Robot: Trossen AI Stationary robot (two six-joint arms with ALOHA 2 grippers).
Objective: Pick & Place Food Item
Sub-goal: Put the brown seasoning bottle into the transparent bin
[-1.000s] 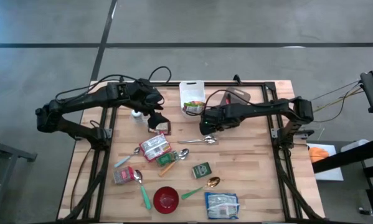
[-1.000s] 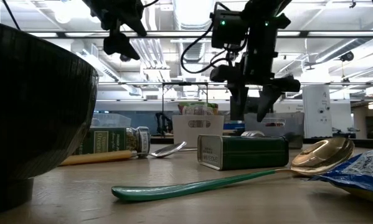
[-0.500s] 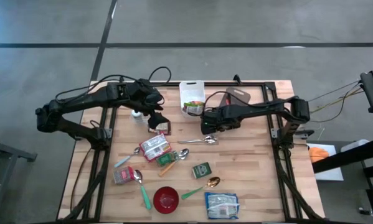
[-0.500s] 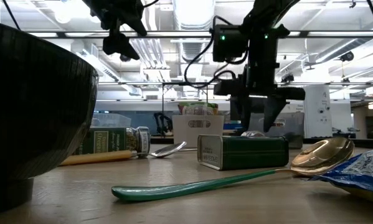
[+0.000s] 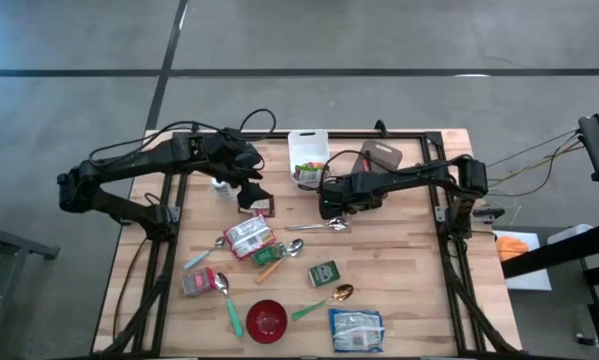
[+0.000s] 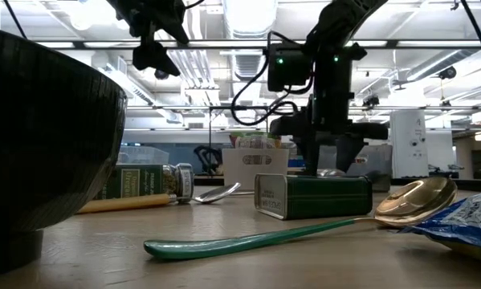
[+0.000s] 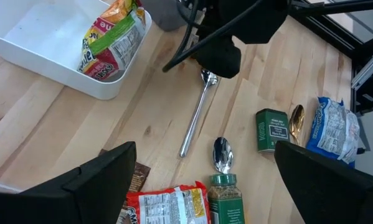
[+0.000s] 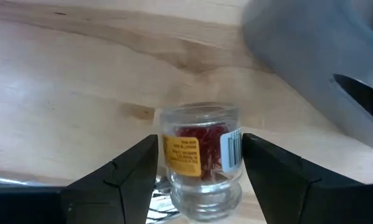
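Observation:
My right gripper [image 5: 329,205] hangs low over the middle of the table, pointing down, part open around a small glass jar [image 8: 200,158] with red contents and a yellow label. It stands just beside the bowl end of a silver spoon [image 7: 195,118]. A white bin [image 5: 308,150] at the far middle holds a colourful snack packet [image 7: 114,40]. My left gripper [image 7: 214,186] hovers open above the table left of centre, over a red-and-white packet [image 5: 249,235], with nothing between its fingers. My right gripper has its two fingers open around the jar, one on each side of the labelled middle [image 8: 167,155]. The fingers come from above, pointing almost straight down. The green tin [image 6: 312,195] hides the jar's lower end in the low view, so I cannot tell whether it stands on the table.
Near the front lie a green tin [image 5: 324,272], a gold spoon with a green handle [image 5: 324,299], a red bowl [image 5: 267,319] and a blue-white packet [image 5: 356,329]. A herb jar [image 5: 271,258], more spoons and packets lie left of centre. A grey object [image 5: 381,155] lies beside the bin.
My right gripper has sunk toward the table beside the silver spoon, the jar now between its fingers, and has drifted slightly toward the table's left edge.

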